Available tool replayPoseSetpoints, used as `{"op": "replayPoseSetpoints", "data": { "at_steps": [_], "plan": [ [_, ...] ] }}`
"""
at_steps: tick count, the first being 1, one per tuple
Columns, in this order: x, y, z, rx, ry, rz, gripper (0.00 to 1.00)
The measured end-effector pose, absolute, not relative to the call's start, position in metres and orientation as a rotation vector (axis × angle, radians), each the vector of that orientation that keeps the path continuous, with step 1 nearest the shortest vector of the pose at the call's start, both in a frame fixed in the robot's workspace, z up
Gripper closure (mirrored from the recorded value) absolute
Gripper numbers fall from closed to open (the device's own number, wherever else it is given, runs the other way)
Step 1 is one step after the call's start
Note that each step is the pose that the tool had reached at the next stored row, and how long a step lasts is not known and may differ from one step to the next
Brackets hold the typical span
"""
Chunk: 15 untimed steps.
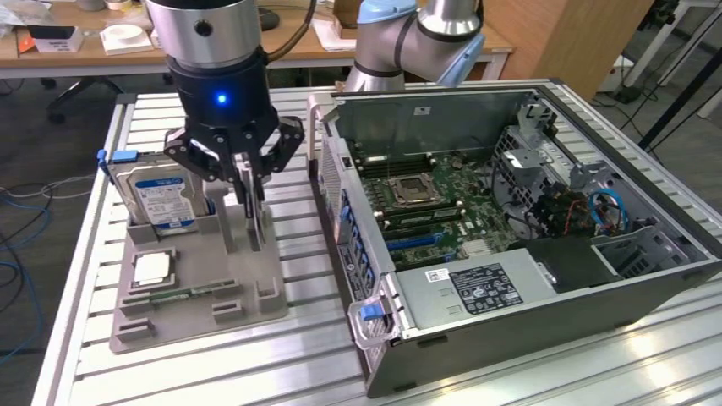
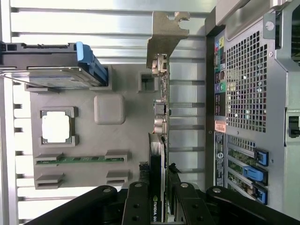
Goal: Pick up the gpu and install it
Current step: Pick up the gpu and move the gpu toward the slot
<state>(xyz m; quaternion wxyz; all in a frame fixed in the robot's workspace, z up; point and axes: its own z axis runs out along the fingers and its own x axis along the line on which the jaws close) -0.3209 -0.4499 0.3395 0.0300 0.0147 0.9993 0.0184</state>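
Observation:
The gpu (image 1: 257, 227) is held on edge above the grey holder tray (image 1: 226, 283), on the side nearest the computer case. In the wrist view the gpu (image 2: 159, 117) runs edge-on, with its metal bracket (image 2: 165, 33) at the far end. My gripper (image 1: 250, 193) hangs straight down over the card, one black finger on each face of it. The gripper (image 2: 158, 190) is shut on the card's near end. The card has left its slot.
A silver hard drive (image 1: 164, 199) with a blue tab stands in the tray, with a processor (image 1: 152, 269) and a memory stick (image 1: 186, 294) lying beside it. The open computer case (image 1: 631, 279) lies on the exterior view's right, motherboard (image 1: 440, 203) exposed. Its rear panel (image 2: 243, 93) is close to the card.

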Motion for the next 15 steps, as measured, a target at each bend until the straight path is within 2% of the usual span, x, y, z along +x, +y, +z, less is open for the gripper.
{"op": "replayPoseSetpoints", "data": {
  "at_steps": [15],
  "plan": [
    [-0.321, -0.450, 0.355, 0.048, 3.081, 0.057, 0.74]
  ]
}}
